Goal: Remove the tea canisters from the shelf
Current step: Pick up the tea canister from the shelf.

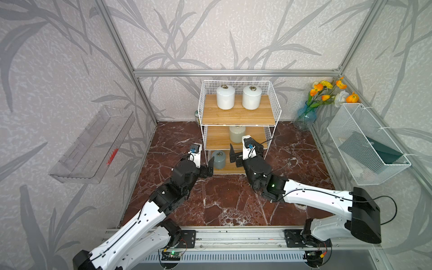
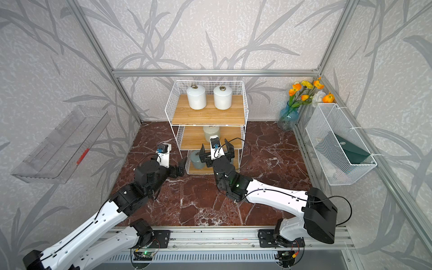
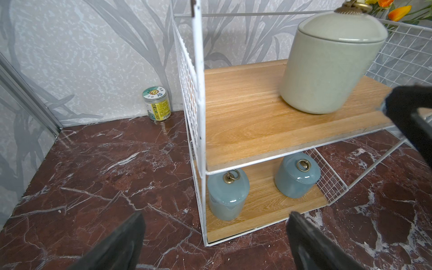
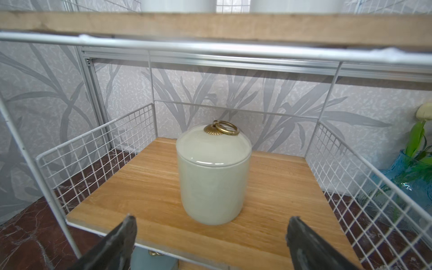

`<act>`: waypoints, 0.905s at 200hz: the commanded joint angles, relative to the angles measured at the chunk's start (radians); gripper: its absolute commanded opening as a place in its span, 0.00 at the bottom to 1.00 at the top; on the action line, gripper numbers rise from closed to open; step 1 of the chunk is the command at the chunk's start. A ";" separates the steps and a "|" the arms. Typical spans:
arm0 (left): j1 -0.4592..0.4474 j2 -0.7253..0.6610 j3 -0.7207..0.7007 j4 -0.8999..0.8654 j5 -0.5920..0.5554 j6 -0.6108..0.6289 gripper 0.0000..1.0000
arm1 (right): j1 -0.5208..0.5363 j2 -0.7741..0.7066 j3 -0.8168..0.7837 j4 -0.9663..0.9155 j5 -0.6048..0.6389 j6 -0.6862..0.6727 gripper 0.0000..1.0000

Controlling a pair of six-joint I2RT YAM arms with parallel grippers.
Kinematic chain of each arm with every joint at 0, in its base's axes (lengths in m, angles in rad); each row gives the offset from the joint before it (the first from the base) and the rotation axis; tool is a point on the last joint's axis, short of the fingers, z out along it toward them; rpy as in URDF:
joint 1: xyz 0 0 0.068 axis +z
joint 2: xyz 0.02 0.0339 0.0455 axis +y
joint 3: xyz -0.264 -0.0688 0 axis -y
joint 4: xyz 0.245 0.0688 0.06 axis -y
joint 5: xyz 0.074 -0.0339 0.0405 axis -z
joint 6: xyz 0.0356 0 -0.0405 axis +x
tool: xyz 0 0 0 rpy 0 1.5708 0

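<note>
tea canisters (image 1: 236, 133), five in all, stand on the shelf (image 1: 237, 114), which sits at the far side of the red marble table (image 1: 222, 201). the left hand (image 3: 216, 214) is held well above the table just off the shelf's left front corner, spread wide and holding nothing, with the left blue-grey canister (image 3: 228, 196) near it on the bottom board; the second blue-grey canister (image 3: 297, 175) stands to its right, apart from it. on the top board the left white canister (image 1: 225, 97) and the right white canister (image 1: 251, 97) stand side by side, close but apart. the right hand (image 4: 212, 218) is at the front edge of the middle board, splayed to its full width and empty, facing the upright beige canister (image 4: 214, 177) at that board's middle without touching it.
</note>
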 commanded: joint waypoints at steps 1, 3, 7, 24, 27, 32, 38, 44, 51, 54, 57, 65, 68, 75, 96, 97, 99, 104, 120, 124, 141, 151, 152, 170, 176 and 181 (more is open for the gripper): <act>-0.005 -0.012 0.003 0.020 -0.022 -0.003 0.96 | -0.021 0.017 0.033 0.058 -0.065 0.009 0.99; -0.005 -0.013 0.002 0.020 -0.023 -0.003 0.96 | -0.021 0.017 0.032 0.056 -0.068 0.011 0.99; -0.006 -0.013 0.002 0.019 -0.023 -0.003 0.96 | -0.044 0.019 0.033 0.057 -0.076 0.016 0.99; -0.005 -0.018 0.000 0.017 -0.025 -0.006 0.96 | -0.063 0.032 0.033 0.072 -0.085 0.012 0.99; -0.004 -0.018 -0.001 0.016 -0.026 -0.008 0.96 | -0.064 0.035 0.033 0.079 -0.087 0.009 0.99; -0.005 -0.019 -0.002 0.015 -0.025 -0.009 0.96 | -0.067 0.038 0.029 0.091 -0.088 0.004 0.99; -0.004 -0.019 -0.002 0.015 -0.025 -0.011 0.96 | -0.071 0.043 0.028 0.101 -0.094 0.003 0.99; -0.005 -0.021 -0.003 0.015 -0.024 -0.012 0.96 | -0.076 0.047 0.027 0.110 -0.102 0.008 0.99; -0.004 -0.021 -0.005 0.013 -0.024 -0.013 0.96 | -0.082 0.053 0.024 0.114 -0.114 0.014 0.99; -0.005 -0.021 -0.006 0.012 -0.024 -0.013 0.96 | -0.084 0.055 0.026 0.115 -0.117 0.018 0.99; -0.005 -0.021 -0.006 0.011 -0.024 -0.013 0.96 | -0.085 0.059 0.028 0.116 -0.118 0.021 0.99; -0.005 -0.024 -0.006 0.006 -0.023 -0.014 0.96 | -0.090 0.068 0.030 0.120 -0.122 0.026 0.99; -0.005 -0.025 -0.006 0.002 -0.023 -0.014 0.96 | -0.091 0.071 0.028 0.125 -0.121 0.026 0.99; -0.005 -0.026 -0.003 -0.001 -0.023 -0.015 0.96 | -0.092 0.078 0.026 0.140 -0.121 0.026 0.99; -0.005 -0.041 -0.007 -0.011 -0.021 -0.017 0.96 | -0.103 0.101 0.011 0.201 -0.121 0.031 0.99; -0.005 -0.042 -0.008 -0.011 -0.021 -0.016 0.96 | -0.103 0.102 0.011 0.204 -0.122 0.031 0.99; -0.005 -0.043 -0.009 -0.014 -0.019 -0.017 0.96 | -0.104 0.105 0.009 0.209 -0.122 0.030 0.99; -0.004 -0.048 -0.008 -0.018 -0.020 -0.019 0.96 | -0.106 0.113 0.008 0.215 -0.123 0.029 0.99; -0.004 -0.058 -0.012 -0.029 -0.019 -0.019 0.96 | -0.107 0.143 0.004 0.299 -0.127 0.012 0.99; -0.005 -0.060 -0.012 -0.033 -0.019 -0.020 0.96 | -0.109 0.151 0.004 0.317 -0.127 0.006 0.99; -0.005 -0.068 -0.012 -0.043 -0.020 -0.019 0.96 | -0.109 0.179 0.007 0.364 -0.124 -0.010 0.99; -0.005 -0.073 -0.013 -0.047 -0.021 -0.020 0.96 | -0.107 0.197 0.008 0.391 -0.118 -0.024 0.99; -0.005 -0.074 -0.014 -0.048 -0.022 -0.020 0.96 | -0.108 0.198 0.009 0.394 -0.117 -0.025 0.99; -0.005 -0.082 -0.020 -0.052 -0.026 -0.020 0.96 | -0.108 0.223 0.014 0.440 -0.105 -0.057 0.99; -0.004 -0.082 -0.021 -0.051 -0.027 -0.020 0.96 | -0.108 0.230 0.018 0.449 -0.099 -0.067 0.99; -0.005 -0.082 -0.022 -0.052 -0.027 -0.019 0.96 | -0.108 0.236 0.020 0.457 -0.094 -0.078 0.99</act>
